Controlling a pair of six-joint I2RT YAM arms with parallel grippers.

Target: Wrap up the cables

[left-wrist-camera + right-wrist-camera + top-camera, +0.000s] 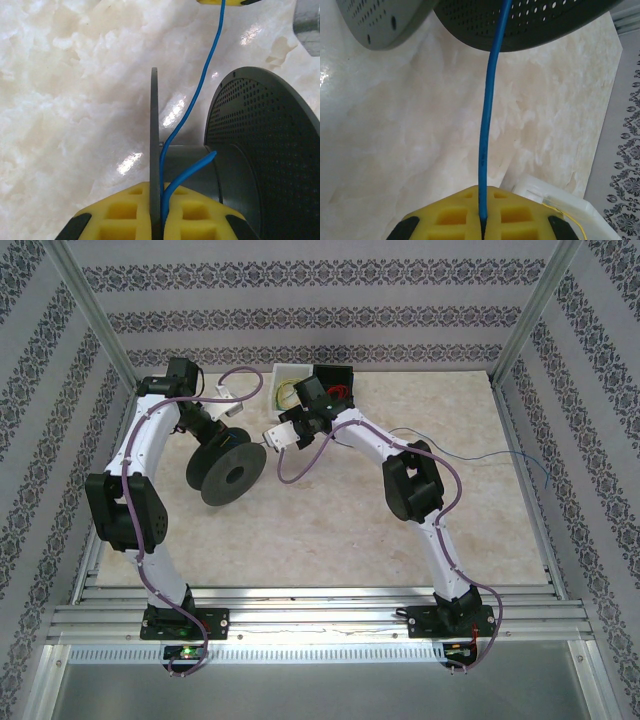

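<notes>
left gripper [155, 207]: my yellow fingers [120, 212] are clamped on the near flange of the spool [192, 165], gripping it edge-on. A short blue end is tucked into the same pinch.
right gripper [481, 217]: squeezed together on the wire [489, 100], no gap that I can see.
wire: thin and blue. It runs straight from my right gripper up to the spool, into my left gripper's pinch at the flange's rim.
spool: black with perforated flanges, left of the middle of the table [400, 540]. Honestly can't tell if it's resting on the table or lifted off it.
left wrist cam extra: the one spot where I can see the wire pinched at the flange. The loose end pokes out to the right, and yellow tips of my right gripper peek in at the top edge.
right wrist cam extra: gives the straight stretch from my grip to the flanges, plus a white box [555, 210] just beside that gripper.
top cam extra: both grippers sit close together at the spool, right one [272, 437] just right of it, and the box is behind them near the far wall. The rest of the wire [515, 454] trails across the right side of the table to its edge. Near the spool it's too fine to pick out from up there.
</notes>
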